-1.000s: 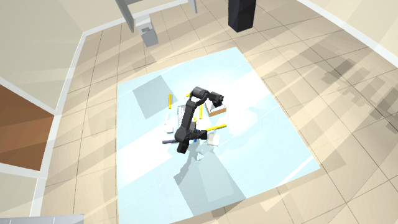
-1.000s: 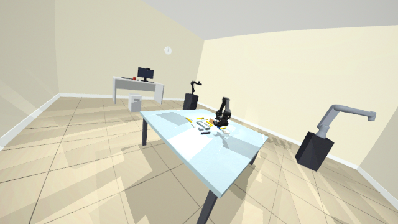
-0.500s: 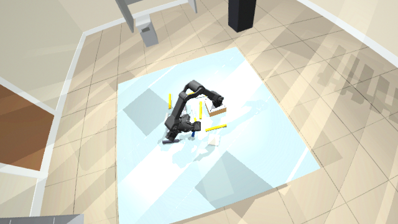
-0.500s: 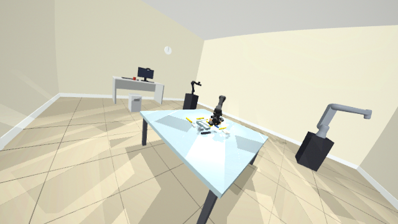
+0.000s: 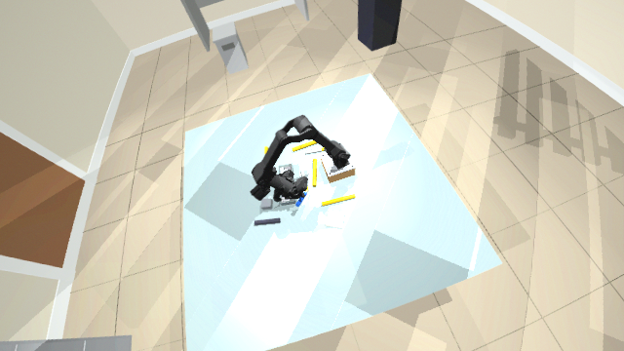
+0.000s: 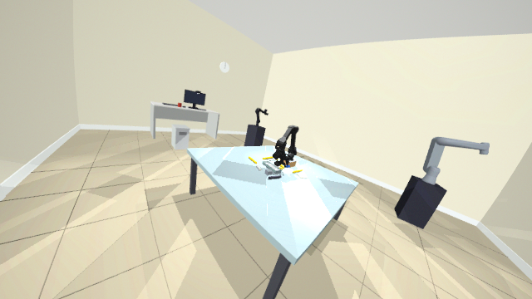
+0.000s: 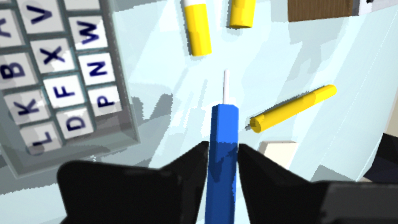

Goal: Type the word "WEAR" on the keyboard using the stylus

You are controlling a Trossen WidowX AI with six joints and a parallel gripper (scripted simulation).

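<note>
keyboard [image 7: 128, 120]: on surface [image 5: 414, 205] [image 6: 249, 183] [image 7: 165, 55], at left in wrist view, W key [image 7: 89, 31] in its edge row | gripper [image 7: 223, 148]: pinching blue stylus [image 7: 223, 150], pale tip beyond the fingers, right of keyboard | yellow sticks [image 7: 199, 30] [image 7: 242, 12]: past the tip | yellow pen [image 7: 295, 108]: lying right of stylus | white block [image 7: 278, 152]: below pen

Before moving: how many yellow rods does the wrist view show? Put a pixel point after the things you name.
3: a first rod [image 7: 201, 37] at top centre, a second rod [image 7: 242, 14] [image 5: 314, 173] just right of it, a third rod [image 7: 295, 107] [image 5: 337, 200] [image 6: 297, 171] right of the blue stylus [image 7: 224, 125] [image 5: 301, 199] [image 6: 288, 166]. Others may be hidden.
</note>
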